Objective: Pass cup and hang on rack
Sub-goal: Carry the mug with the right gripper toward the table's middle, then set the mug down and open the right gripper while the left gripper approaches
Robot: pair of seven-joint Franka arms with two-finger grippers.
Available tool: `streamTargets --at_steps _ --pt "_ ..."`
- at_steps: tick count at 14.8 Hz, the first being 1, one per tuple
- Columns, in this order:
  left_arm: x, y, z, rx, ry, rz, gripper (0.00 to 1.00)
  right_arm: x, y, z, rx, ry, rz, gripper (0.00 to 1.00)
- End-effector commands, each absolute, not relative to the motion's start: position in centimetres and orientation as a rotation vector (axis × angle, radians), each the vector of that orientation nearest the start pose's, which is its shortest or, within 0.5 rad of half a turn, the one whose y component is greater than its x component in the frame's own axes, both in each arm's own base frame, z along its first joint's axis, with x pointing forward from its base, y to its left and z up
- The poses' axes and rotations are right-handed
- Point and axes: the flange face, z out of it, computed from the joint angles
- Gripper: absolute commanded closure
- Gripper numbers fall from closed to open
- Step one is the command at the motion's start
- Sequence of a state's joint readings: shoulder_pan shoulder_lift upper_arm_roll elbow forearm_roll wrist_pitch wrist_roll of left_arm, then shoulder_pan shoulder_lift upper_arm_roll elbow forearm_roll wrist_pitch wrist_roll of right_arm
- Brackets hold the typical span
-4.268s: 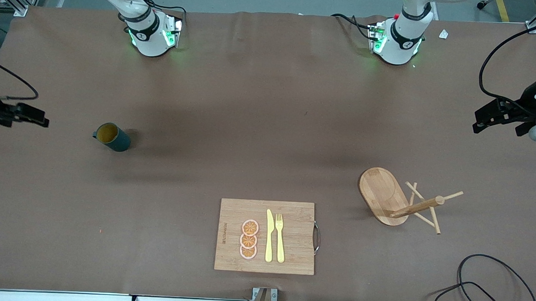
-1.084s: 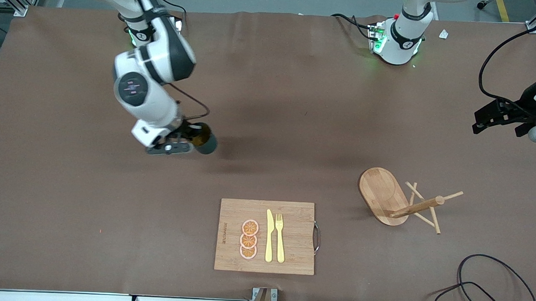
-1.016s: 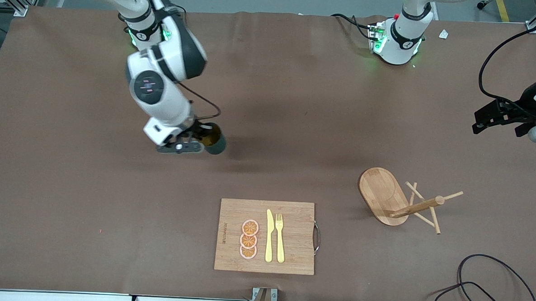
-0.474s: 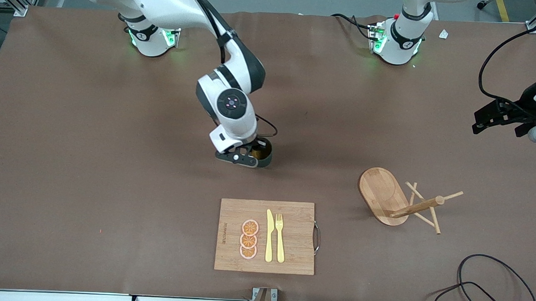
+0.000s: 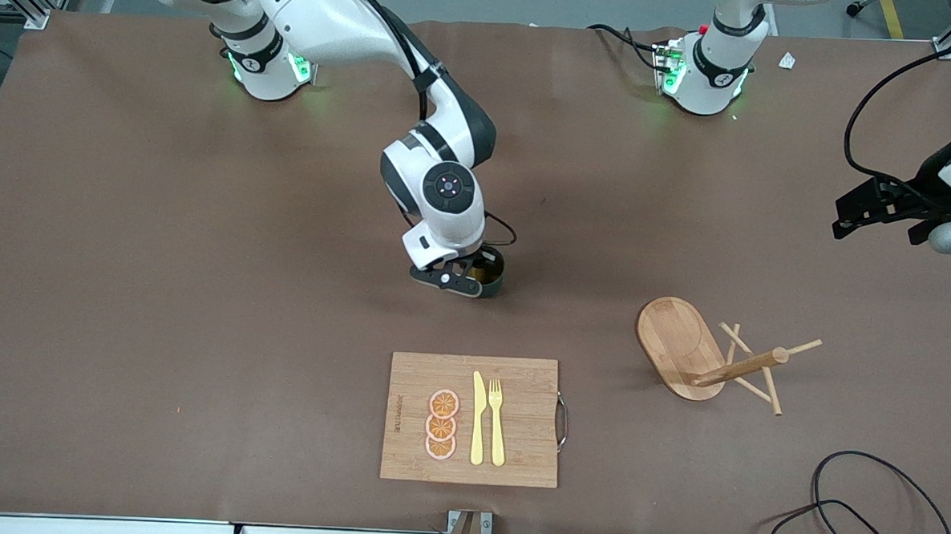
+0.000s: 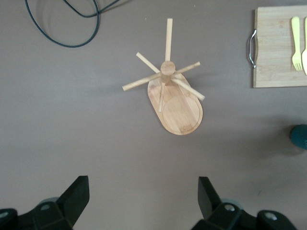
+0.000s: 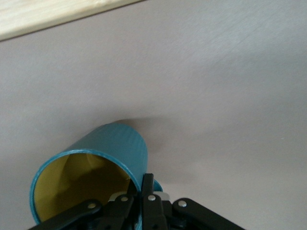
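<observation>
Right gripper: fingers clamped on cup, above table farther than cutting board. Left gripper: fingers wide, empty, waiting beyond rack.

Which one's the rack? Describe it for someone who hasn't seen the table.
On the brown table, look toward the left arm's end. The rack stands there alone: an oval wooden base, a post, thin pegs. The cutting board is also wooden, but rectangular and flat.

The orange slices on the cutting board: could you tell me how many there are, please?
3. The orange slices lie in a row on the cutting board, beside the yellow knife: one farthest from the front camera, one in the middle, one nearest. They overlap slightly; none seems hidden.
</observation>
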State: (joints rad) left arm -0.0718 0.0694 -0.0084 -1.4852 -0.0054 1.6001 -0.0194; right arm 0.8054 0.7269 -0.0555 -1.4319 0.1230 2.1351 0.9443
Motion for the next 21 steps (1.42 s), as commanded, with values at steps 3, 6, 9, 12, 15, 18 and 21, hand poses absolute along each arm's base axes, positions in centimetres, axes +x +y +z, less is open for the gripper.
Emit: streamTargets --at_steps 3,6,9,12,15,18,21 --pt "57.2 -4.9 61.7 -3.131 0.105 0.045 0.0 51.6 52.2 25.2 -3.086 0.388 0.1 0.99" --pt "57.1 -5.5 62.0 -3.148 0.116 0.04 0.0 51.5 52.6 25.1 -3.085 0.385 0.1 0.46" --pt "57.3 -6.5 62.1 -3.205 0.017 0.017 0.0 51.4 52.8 25.7 -3.084 0.368 0.091 0.0" --pt "57.2 -10.5 61.6 -3.186 -0.139 0.024 0.0 52.0 52.4 27.1 -3.074 0.358 0.084 0.0" --pt "56.7 -14.3 61.3 -3.178 -0.294 0.022 0.0 53.6 50.4 30.1 -3.072 0.217 0.074 0.0" --pt "55.7 -18.1 61.2 -3.164 -0.403 0.033 0.0 56.6 43.8 35.2 -3.104 0.044 0.166 0.0" --pt "54.7 -22.6 60.5 -3.15 -0.499 0.032 0.0 59.4 34.4 39.1 -3.091 -0.105 0.225 0.0"
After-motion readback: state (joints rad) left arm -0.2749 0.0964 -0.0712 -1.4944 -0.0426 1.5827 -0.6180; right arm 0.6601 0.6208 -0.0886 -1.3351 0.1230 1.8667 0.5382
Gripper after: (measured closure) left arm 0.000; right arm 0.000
